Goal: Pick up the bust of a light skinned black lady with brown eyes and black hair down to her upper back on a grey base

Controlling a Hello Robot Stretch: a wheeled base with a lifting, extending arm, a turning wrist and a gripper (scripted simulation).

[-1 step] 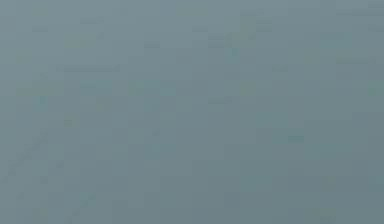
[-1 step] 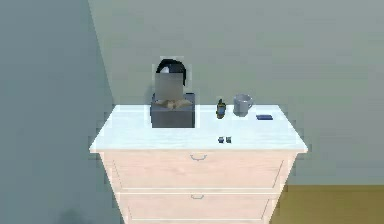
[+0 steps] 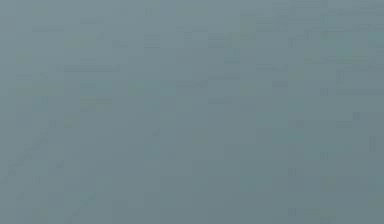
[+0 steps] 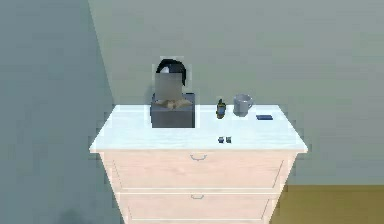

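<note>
In the arm side view a bust [image 4: 171, 92] with black hair and brown skin stands on a dark grey block base [image 4: 172, 116]. It sits on the white top of a dresser [image 4: 130, 135], left of the middle and toward the back.
To the right of the bust stand a small dark bottle [image 4: 220, 106], a grey cup [image 4: 242, 104] and a flat dark thing [image 4: 264, 117]. Two tiny dark bits [image 4: 224, 139] lie near the front edge. The dresser has pale pink drawers [image 4: 197, 170]. A blue-grey wall [image 3: 190, 110] faces the forward view.
</note>
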